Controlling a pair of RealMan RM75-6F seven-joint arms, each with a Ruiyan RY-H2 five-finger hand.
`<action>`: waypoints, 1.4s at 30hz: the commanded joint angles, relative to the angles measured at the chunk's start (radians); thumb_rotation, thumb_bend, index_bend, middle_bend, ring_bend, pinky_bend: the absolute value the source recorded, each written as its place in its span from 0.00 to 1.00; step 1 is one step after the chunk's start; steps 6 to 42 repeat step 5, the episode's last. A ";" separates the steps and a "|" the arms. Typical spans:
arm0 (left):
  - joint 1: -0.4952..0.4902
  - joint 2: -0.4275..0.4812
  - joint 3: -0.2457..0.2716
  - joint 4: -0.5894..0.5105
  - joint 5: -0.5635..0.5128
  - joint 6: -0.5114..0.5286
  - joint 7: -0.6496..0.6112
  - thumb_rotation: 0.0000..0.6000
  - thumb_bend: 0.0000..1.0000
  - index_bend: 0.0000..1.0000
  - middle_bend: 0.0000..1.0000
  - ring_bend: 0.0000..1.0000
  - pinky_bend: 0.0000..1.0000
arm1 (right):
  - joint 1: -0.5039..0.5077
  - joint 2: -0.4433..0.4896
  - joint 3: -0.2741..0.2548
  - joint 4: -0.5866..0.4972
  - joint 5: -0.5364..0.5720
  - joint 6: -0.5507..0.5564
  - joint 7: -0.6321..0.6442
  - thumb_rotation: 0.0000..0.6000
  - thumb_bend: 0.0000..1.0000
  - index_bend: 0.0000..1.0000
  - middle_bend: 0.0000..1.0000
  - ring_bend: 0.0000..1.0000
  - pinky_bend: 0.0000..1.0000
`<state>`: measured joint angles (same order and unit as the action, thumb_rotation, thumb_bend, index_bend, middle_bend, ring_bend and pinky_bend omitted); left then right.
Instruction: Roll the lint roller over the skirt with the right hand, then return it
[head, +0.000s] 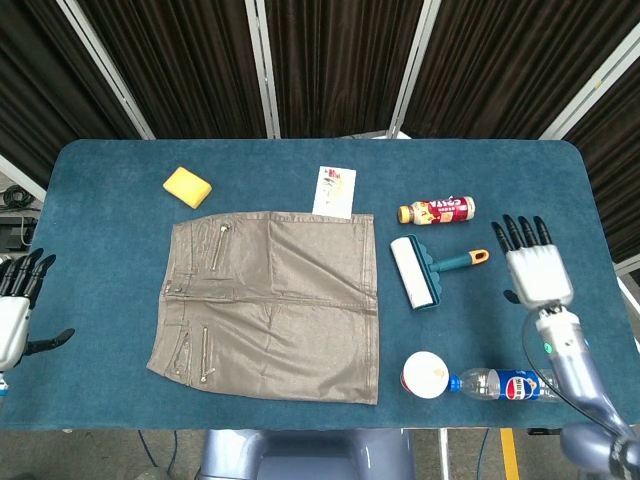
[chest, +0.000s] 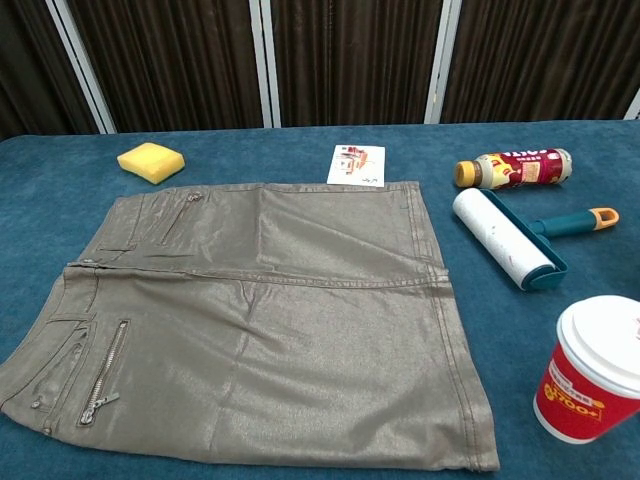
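Note:
A taupe skirt (head: 270, 300) (chest: 260, 320) lies flat in the middle of the blue table. Just right of it rests the lint roller (head: 418, 272) (chest: 505, 238), white roll in a teal frame with an orange-tipped handle pointing right. Nothing touches the roller. My right hand (head: 532, 265) hovers to the right of the handle, fingers spread and holding nothing; the chest view does not show it. My left hand (head: 15, 300) sits at the far left edge of the head view, open and away from the skirt.
A yellow sponge (head: 187, 186) and a small card (head: 335, 190) lie behind the skirt. A lying drink bottle (head: 437, 210) is behind the roller. A red-and-white lidded cup (chest: 592, 368) and a water bottle (head: 500, 384) sit at the front right.

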<state>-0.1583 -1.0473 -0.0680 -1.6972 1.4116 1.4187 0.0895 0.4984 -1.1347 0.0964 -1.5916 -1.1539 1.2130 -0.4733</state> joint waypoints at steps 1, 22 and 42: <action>0.008 0.007 0.008 -0.007 0.015 0.012 -0.007 1.00 0.00 0.00 0.00 0.00 0.00 | -0.136 0.039 -0.042 -0.005 -0.161 0.172 0.206 1.00 0.00 0.00 0.00 0.00 0.00; 0.021 0.015 0.019 -0.015 0.039 0.030 -0.012 1.00 0.00 0.00 0.00 0.00 0.00 | -0.187 0.040 -0.061 0.027 -0.219 0.228 0.296 1.00 0.00 0.00 0.00 0.00 0.00; 0.021 0.015 0.019 -0.015 0.039 0.030 -0.012 1.00 0.00 0.00 0.00 0.00 0.00 | -0.187 0.040 -0.061 0.027 -0.219 0.228 0.296 1.00 0.00 0.00 0.00 0.00 0.00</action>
